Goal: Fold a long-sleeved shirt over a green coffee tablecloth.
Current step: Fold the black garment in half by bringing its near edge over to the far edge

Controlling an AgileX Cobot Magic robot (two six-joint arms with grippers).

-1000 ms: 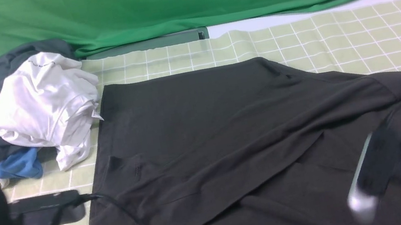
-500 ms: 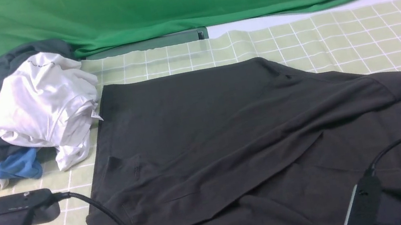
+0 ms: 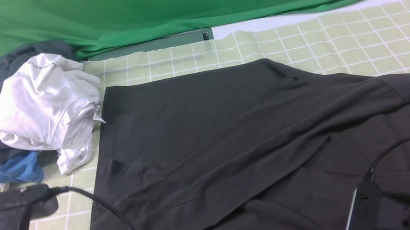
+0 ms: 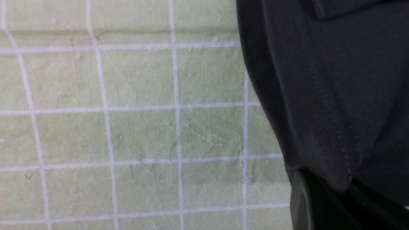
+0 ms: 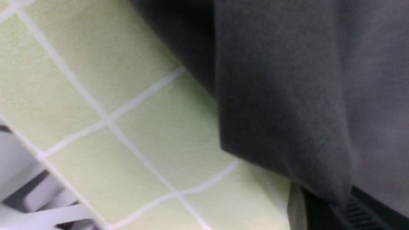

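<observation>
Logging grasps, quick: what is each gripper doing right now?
Left gripper: closed on the edge of the black long-sleeved shirt.
Right gripper: closed on that shirt too.

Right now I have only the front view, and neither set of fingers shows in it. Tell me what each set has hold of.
Observer: The left fingers are shut on a stitched edge of the black long-sleeved shirt.
Operator: Now give me the right side.
Observer: The right fingers are shut on a shirt edge too; a fold of it runs down onto a ribbed pad.
Operator: Say what lies beside that fold.
Observer: Bare grid-lined green tablecloth, and past the cloth's edge a pale structure shows.
</observation>
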